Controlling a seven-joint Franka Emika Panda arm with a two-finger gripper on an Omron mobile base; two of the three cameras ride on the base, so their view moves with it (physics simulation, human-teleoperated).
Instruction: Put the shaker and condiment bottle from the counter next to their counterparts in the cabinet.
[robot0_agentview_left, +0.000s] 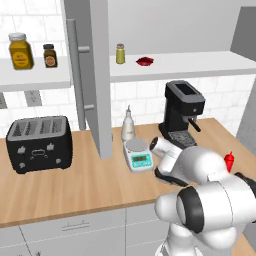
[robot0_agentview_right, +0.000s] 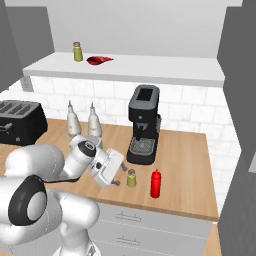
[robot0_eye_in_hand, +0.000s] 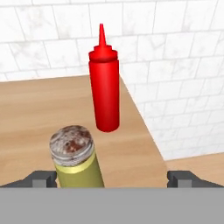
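My gripper (robot0_agentview_right: 120, 176) hangs with fingers spread wide beside the shaker (robot0_agentview_right: 131, 178) at the near edge of the counter (robot0_agentview_right: 185, 165).

In my hand view the shaker (robot0_eye_in_hand: 78, 158) stands upright between my two fingertips (robot0_eye_in_hand: 41, 178), with neither touching it. The condiment bottle (robot0_agentview_right: 156, 183) stands upright just right of the shaker, apart from it. Up on the cabinet (robot0_agentview_left: 92, 75) shelf, the counterparts wait: a small olive shaker (robot0_agentview_right: 77, 51) with a flat dark-red item (robot0_agentview_right: 99, 60) close to its right.
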